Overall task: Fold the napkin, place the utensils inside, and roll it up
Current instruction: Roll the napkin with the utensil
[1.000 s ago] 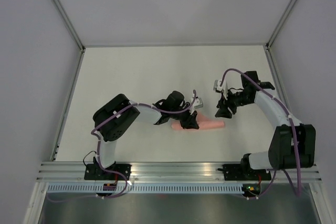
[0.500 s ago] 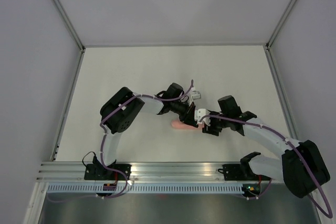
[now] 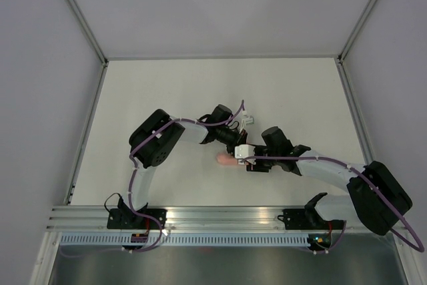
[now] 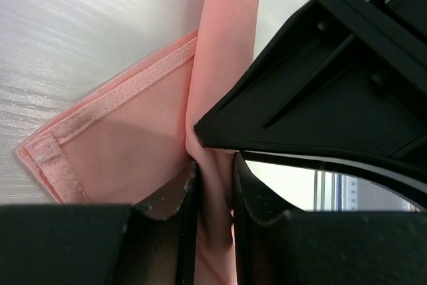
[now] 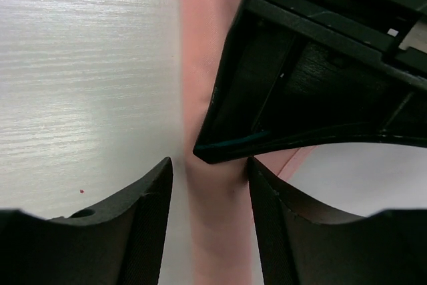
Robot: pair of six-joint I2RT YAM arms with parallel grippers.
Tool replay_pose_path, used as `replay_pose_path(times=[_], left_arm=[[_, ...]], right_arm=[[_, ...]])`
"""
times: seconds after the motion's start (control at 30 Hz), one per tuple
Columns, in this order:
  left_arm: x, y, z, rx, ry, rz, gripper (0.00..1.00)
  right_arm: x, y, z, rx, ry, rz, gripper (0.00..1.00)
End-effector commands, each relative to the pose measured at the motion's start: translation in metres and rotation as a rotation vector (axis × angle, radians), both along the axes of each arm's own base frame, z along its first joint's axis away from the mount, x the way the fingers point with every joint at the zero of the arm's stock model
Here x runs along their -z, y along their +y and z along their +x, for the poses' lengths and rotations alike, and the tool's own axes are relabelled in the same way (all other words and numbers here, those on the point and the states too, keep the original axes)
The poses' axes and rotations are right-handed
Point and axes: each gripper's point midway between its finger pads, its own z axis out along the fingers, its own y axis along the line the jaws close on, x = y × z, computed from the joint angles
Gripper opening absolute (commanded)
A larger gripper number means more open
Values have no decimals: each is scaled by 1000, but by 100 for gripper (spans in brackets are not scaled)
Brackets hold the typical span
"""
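The napkin [image 3: 223, 159] lies rolled into a slim salmon-pink tube [image 4: 227, 45], with one hemmed corner flap [image 4: 113, 145] spread flat on the table beside it. My left gripper [image 4: 213, 173] is shut on the tube, both fingers pressed into the cloth. My right gripper [image 5: 209, 165] straddles the same tube [image 5: 200, 65] from the opposite side. Its jaws are open, and a strip of table shows between its left finger and the cloth. The two grippers meet nose to nose over the roll [image 3: 243, 155]. The utensils are hidden.
The white table [image 3: 167, 98] is walled by grey panels on three sides. A metal rail [image 3: 220, 218] with both arm bases runs along the near edge. The left gripper's black finger [image 5: 300, 98] fills the upper right of the right wrist view.
My right arm has swung in from the back right and down to the roll, its jaws now around the tube's middle. The left gripper has kept its grip and shifted slightly.
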Motion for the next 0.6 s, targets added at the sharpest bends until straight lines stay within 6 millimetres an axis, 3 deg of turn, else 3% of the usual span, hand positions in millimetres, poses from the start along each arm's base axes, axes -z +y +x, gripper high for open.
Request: replay_pose_path(times=[0.0,0.1,0.17,0.3,0.37,0.57], left_arm=[[56,29,-19,-48,139,207,2],[54,28,-21,-36,148,195,6],[50,27,-20,-33,139,185,11],[39,25,-16,-38,112,169,30],[33,24,-11,-53,91,165,35],[-4,21,16,-144,-1,109,40]], right_arm=[[2,1,9,26,-38,-15,54],[7,2,9,24,-31,-29,47],[12,0,8,29,-12,-47,34],[17,-3,6,29,7,-69,17],[19,-4,2,21,26,-77,11],[21,-3,-9,-11,104,-91,6]])
